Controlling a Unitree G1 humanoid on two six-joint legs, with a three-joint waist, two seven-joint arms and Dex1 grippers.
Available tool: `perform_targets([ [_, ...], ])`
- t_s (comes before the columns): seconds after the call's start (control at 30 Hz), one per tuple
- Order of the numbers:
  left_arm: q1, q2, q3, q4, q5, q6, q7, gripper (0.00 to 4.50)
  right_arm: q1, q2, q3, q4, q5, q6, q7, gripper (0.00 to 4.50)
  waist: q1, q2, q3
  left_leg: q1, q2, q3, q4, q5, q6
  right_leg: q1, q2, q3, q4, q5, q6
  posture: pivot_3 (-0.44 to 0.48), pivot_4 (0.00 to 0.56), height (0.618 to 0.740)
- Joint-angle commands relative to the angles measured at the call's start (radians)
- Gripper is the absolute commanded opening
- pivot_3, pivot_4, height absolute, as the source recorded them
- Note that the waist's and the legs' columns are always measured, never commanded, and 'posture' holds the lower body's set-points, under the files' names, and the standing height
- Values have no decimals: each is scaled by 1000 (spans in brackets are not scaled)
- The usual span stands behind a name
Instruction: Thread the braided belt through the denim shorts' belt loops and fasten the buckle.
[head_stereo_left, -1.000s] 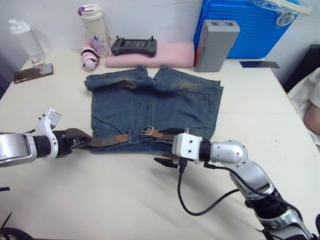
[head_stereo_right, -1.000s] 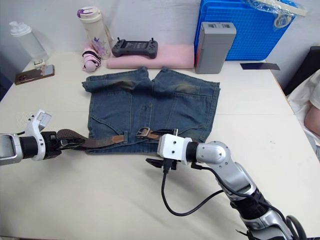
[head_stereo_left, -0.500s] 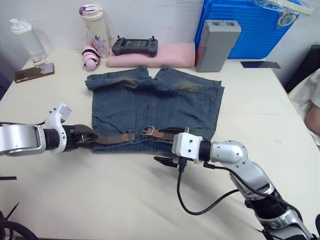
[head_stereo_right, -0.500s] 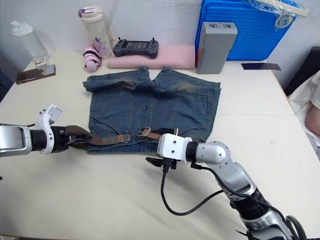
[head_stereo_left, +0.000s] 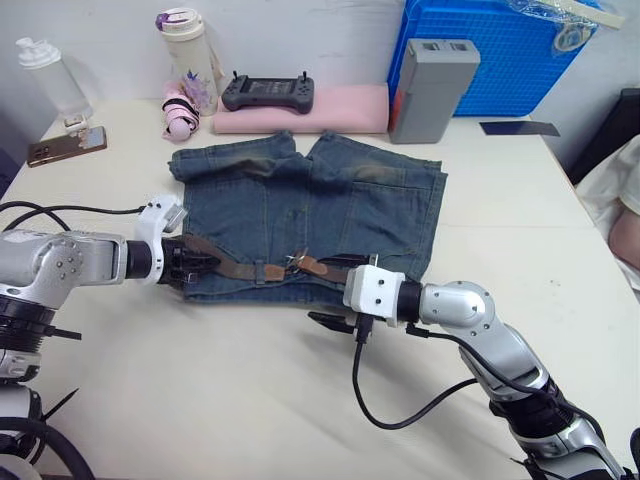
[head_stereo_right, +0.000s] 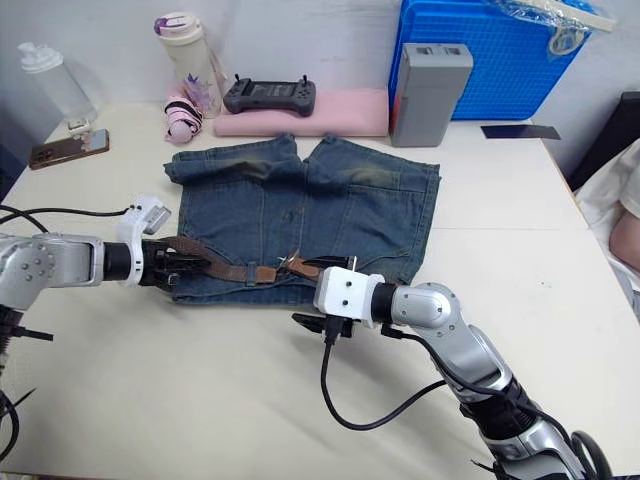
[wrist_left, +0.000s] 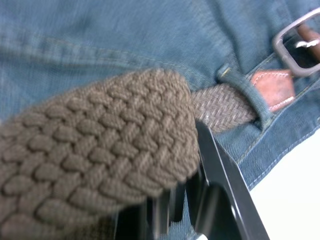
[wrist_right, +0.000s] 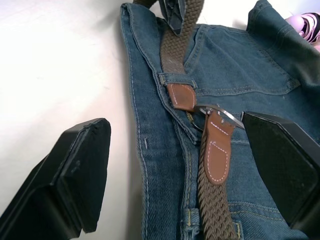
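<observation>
The left gripper (head_stereo_left: 192, 262) is clamped on the braided belt (head_stereo_left: 235, 264) at the denim shorts' (head_stereo_left: 330, 205) waistband; the tan tip should be fed straight toward the buckle (head_stereo_left: 297, 261) just beyond the belt loop (wrist_right: 175, 79). The right gripper (head_stereo_left: 330, 322) waits spread wide beside the waistband.

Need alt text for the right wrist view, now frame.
The braided belt lies along the waistband of the denim shorts, its tan tip just past a belt loop and meeting the silver buckle. The right gripper's black fingers stand wide open either side.
</observation>
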Motion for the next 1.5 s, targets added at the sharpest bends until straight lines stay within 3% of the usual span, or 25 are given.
perform_targets([
  [0.03, -39, -45, -5, 20, 126, -127, -182, 0, 1, -7, 5, -23, -23, -46, -10, 4432, 6, 0, 0, 0, 0, 0, 0, 0, 0, 0, 0, 0, 0, 0, 0, 0, 150, 712],
  [0.4, -58, -184, -7, 43, 357, -216, -381, 0, -34, -13, 68, 121, -233, -343, -99, 4432, 0, 0, 0, -1, 0, -1, 1, 1, 2, 0, -1, -1, 1, 0, 0, 0, 150, 712],
  [0.67, -39, -220, 36, 42, 414, -203, -416, 0, -56, 8, 114, 255, -414, -533, -219, 4432, -1, 0, 0, -1, 0, -1, 3, 1, 2, 0, -1, -1, 2, 0, 0, 0, 150, 712],
  [0.93, -27, -236, 63, 31, 442, -186, -430, 0, -80, 45, 116, 330, -483, -570, -267, 4432, -1, 0, 0, -2, 0, -3, 7, 0, 2, 0, -1, -1, 4, 0, 0, 0, 150, 712],
  [1.13, -17, -244, 76, 21, 455, -175, -435, 0, -61, 47, 105, 297, -453, -568, -230, 1747, -2, 0, 0, -2, 0, -3, 8, 0, 2, 0, -1, -1, 4, 0, 0, 0, 150, 712],
  [1.4, -12, -252, 89, 21, 468, -166, -434, 0, -15, 6, 61, 218, -359, -496, -138, 1747, -2, 0, 0, -3, 0, -4, 10, 0, 3, 1, -2, -2, 5, 0, 0, 0, 150, 712],
  [1.5, -12, -255, 91, 24, 472, -164, -435, 0, -11, 11, 62, 215, -364, -497, -142, 2562, -3, 0, 0, -3, 0, -4, 10, 0, 3, 1, -2, -1, 6, 0, 0, 0, 150, 712],
])
